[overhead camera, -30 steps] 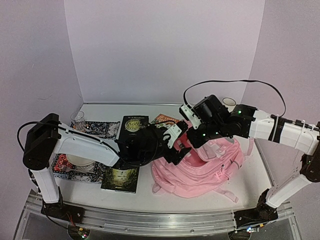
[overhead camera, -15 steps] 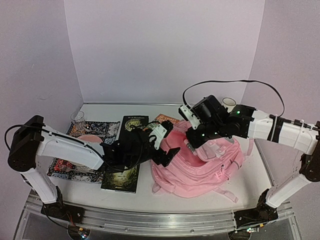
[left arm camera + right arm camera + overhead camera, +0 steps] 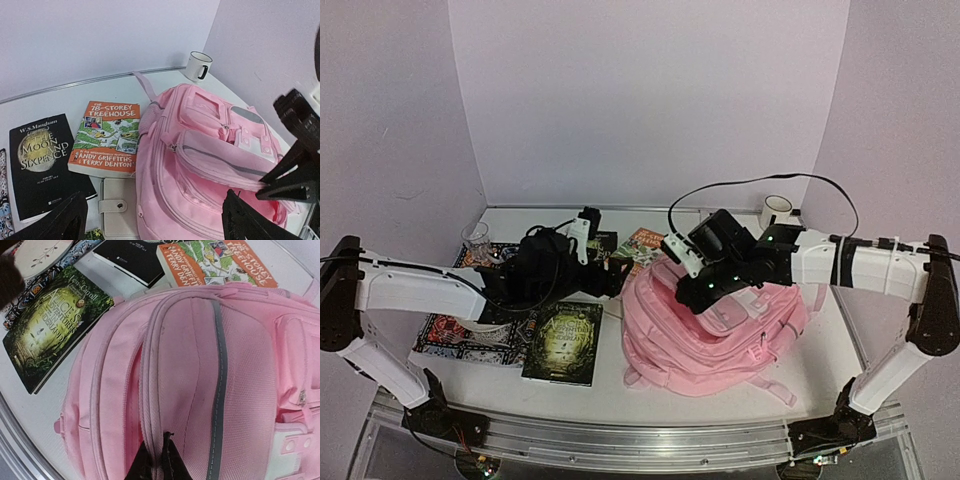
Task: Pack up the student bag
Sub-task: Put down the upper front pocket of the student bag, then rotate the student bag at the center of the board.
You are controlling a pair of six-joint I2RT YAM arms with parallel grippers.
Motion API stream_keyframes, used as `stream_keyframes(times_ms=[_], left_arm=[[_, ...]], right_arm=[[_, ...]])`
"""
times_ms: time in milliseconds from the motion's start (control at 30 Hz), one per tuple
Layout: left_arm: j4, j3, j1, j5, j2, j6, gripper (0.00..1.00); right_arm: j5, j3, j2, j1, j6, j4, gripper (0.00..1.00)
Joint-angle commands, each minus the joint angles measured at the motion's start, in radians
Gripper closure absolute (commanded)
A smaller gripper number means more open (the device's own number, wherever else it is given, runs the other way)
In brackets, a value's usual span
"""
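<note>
The student bag (image 3: 720, 335) is a large pink backpack lying right of centre, zipped pockets facing up (image 3: 200, 150). My right gripper (image 3: 690, 293) rests on its upper left part. In the right wrist view the gripper (image 3: 161, 462) is shut, pinching the pink zip seam of the bag (image 3: 200, 370) between black fingertips (image 3: 142, 465). My left gripper (image 3: 612, 265) hovers left of the bag, above the books. Its fingers (image 3: 65, 220) stand wide apart with nothing between them, over a white wallet (image 3: 117, 207) and the bag's edge.
An orange Treehouse book (image 3: 107, 132) and a black Moon and Sixpence book (image 3: 42, 160) lie behind the wallet. A green Alice book (image 3: 563, 343) sits at front left beside a patterned cloth (image 3: 460, 335) with a plate. A glass (image 3: 475, 237) and a mug (image 3: 777, 208) stand at the back.
My left arm has drawn back to the left, away from the bag, staying open. The right gripper has shifted slightly left, still pinching the bag's seam, and the bag's top has bulged up.
</note>
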Motion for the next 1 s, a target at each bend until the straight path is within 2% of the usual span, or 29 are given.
stream_keyframes(times_ms=[0,133,300,433,633,800,967], left_arm=[[-0.142,0.117,0.034,0.079,-0.021,-0.126,0.06],[-0.280,0.251,0.079,0.137,0.043,-0.156,0.08],[-0.357,0.372,0.126,0.247,0.131,-0.151,0.11],[-0.439,0.477,0.147,0.280,0.220,-0.138,0.13],[-0.482,0.512,0.185,0.359,0.314,-0.162,0.18],[-0.491,0.512,0.188,0.448,0.375,-0.175,0.26],[-0.489,0.510,0.188,0.571,0.429,-0.198,0.39]], right_arm=[[-0.152,-0.029,0.026,0.005,0.015,0.048,0.84],[-0.161,-0.034,-0.012,0.004,0.003,0.042,0.64],[-0.142,-0.001,-0.068,-0.045,-0.031,0.025,0.49],[-0.105,-0.006,-0.077,-0.116,0.017,0.007,0.43],[-0.082,-0.110,-0.096,-0.181,0.133,-0.017,0.35],[-0.041,-0.188,-0.088,-0.246,0.176,-0.015,0.32],[-0.030,-0.194,-0.024,-0.298,0.120,0.067,0.31]])
